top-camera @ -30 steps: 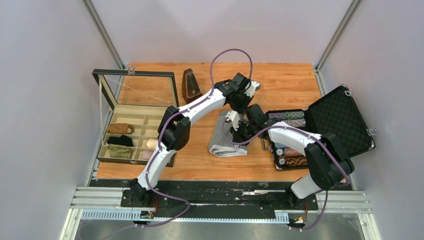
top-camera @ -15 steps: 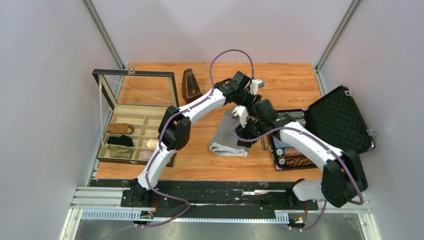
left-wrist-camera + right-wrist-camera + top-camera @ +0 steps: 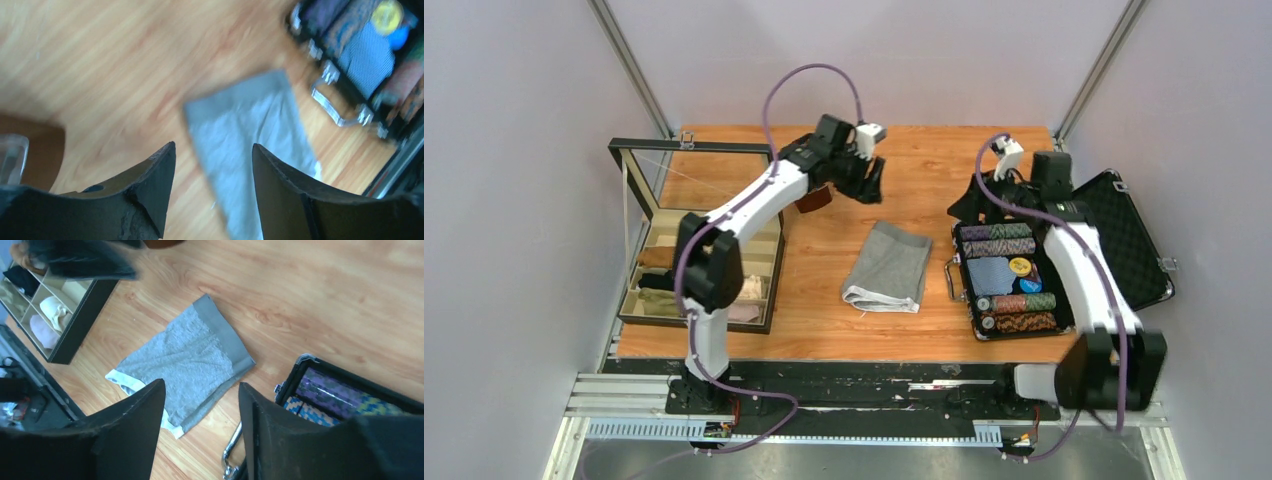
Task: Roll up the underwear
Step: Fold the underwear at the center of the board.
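Observation:
The grey underwear (image 3: pixel 886 268) lies folded flat in the middle of the wooden table, waistband toward the far side and white trim at the near edge. My left gripper (image 3: pixel 871 180) hangs above the table behind and left of it, jaws open and empty. In the left wrist view the underwear (image 3: pixel 250 130) shows blurred beyond the open gripper (image 3: pixel 213 146). My right gripper (image 3: pixel 967 206) is raised to the right of the cloth, over the case's far corner, open and empty. From the right wrist the underwear (image 3: pixel 185 357) lies below the gripper (image 3: pixel 201 385).
A glass-lidded compartment box (image 3: pixel 704 250) with cloth rolls stands at the left, also seen as the box (image 3: pixel 65 315) from the right wrist. An open black case (image 3: pixel 1009 280) of poker chips sits right of the underwear. A brown metronome (image 3: pixel 814 198) stands partly behind the left arm.
Both grippers opened and let go of the underwear. The left arm swung up and back to the left, the right arm back to the right. The cloth stays folded on the table.

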`<state>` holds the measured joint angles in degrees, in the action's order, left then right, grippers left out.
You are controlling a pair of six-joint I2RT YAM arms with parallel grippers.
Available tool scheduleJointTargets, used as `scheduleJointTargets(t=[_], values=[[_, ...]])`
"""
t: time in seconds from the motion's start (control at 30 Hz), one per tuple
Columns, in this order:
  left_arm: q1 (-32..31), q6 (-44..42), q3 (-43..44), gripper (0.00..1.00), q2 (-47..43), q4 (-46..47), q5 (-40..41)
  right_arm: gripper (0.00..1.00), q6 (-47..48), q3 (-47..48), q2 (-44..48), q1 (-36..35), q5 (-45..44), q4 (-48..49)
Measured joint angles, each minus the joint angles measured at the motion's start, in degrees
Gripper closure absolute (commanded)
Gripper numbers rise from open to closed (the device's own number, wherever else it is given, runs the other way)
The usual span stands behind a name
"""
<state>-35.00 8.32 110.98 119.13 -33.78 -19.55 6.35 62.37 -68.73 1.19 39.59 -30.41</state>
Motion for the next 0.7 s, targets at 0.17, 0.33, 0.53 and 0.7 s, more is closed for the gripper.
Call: scheduleJointTargets(t=[0.17, 0.33, 0.53, 0.7], values=[[3.6, -11.8, -24.5, 0.59, -16.9, 0.5, -5.9, 0.86, -4.4, 6.7, -22.6, 0.0, 3.2, -0.4], [0.5, -22.8, -35.9, 0.66, -23.5, -1.0, -10.1, 0.91, -4.2, 7.5, -30.3, -1.9, 4.5, -2.2], [-0.2, -26.5, -42.5, 0.66, -22.6, -0.5, -10.5, 0.96, -2.1, 11.5, -33.5, -9.2, 5.9, -2.2], [-1.3, -27.5, -42.7, 0.67, -18.5, 1.2, -9.8, 1.0, -2.4, 11.3, -37.2, -11.6, 4.1, -1.9]])
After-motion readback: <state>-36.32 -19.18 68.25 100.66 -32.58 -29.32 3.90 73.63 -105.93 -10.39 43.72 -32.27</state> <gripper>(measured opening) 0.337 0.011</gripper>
